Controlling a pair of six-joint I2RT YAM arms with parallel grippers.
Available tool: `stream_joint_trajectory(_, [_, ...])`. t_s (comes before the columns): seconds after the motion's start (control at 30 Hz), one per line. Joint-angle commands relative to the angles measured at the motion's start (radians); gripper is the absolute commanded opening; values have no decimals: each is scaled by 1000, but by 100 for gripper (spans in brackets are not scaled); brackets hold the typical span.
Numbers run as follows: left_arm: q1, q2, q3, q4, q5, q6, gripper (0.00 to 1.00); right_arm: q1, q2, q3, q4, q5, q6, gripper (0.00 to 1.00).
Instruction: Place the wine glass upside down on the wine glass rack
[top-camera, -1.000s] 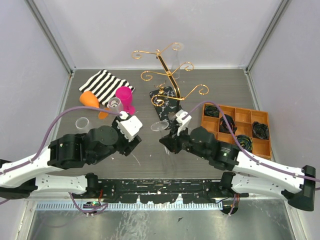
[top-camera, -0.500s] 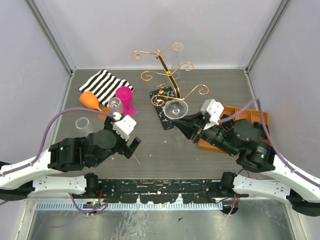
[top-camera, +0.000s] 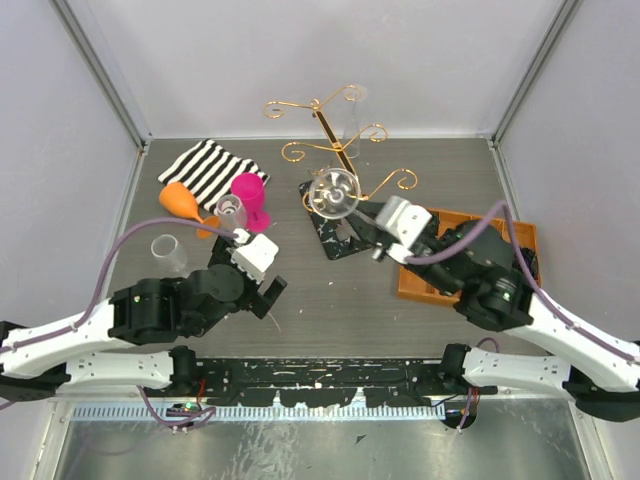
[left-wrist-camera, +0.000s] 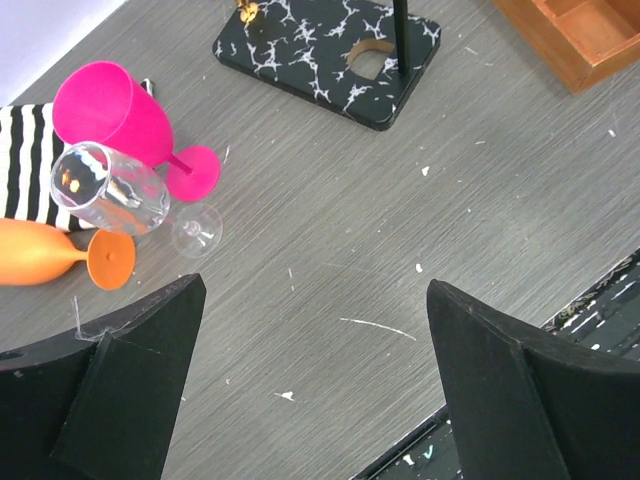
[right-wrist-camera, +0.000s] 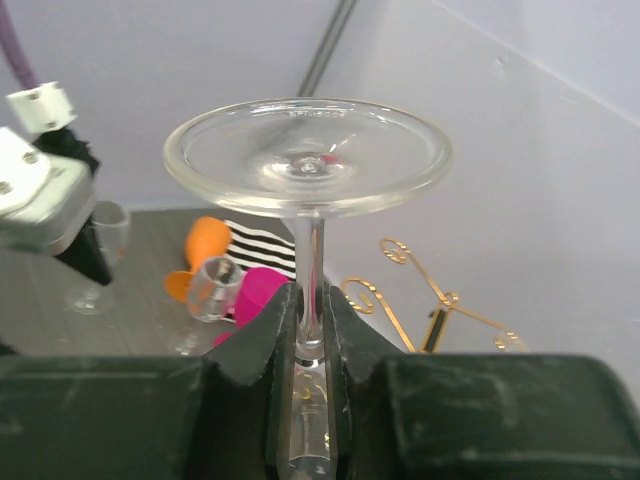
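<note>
The clear wine glass (right-wrist-camera: 307, 155) is held with its round foot uppermost, and my right gripper (right-wrist-camera: 312, 310) is shut on its stem. From above, the glass's foot (top-camera: 333, 190) hangs over the black marbled base (top-camera: 338, 232) of the gold wire wine glass rack (top-camera: 330, 125), just in front of the rack's curled arms (right-wrist-camera: 440, 300). The right gripper (top-camera: 358, 208) reaches in from the right. My left gripper (top-camera: 265, 293) hangs well above the table's near left, open, with only bare table between its fingers (left-wrist-camera: 130, 380).
At the left lie a pink glass (left-wrist-camera: 115, 105), a clear glass on its side (left-wrist-camera: 110, 190), an orange glass (left-wrist-camera: 50, 255) and a striped cloth (top-camera: 210, 168). Another clear glass (top-camera: 165, 247) stands nearer. An orange compartment tray (top-camera: 480, 255) sits at the right.
The right arm has lifted the wine glass off the table and swung it back toward the rack. The left gripper has opened wide and otherwise hardly moved.
</note>
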Motion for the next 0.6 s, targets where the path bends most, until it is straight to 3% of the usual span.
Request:
stream_joint_trajectory(0.0, [-3, 34, 2, -3, -42, -20, 99, -1, 100, 134, 92, 138, -202, 0])
stream_joint_trajectory(0.3, [-3, 44, -24, 35, -49, -5, 98, -19, 304, 383, 86, 349, -459, 0])
stream_joint_trajectory(0.57, [46, 73, -15, 68, -45, 6, 98, -357, 336, 459, 18, 155, -335, 1])
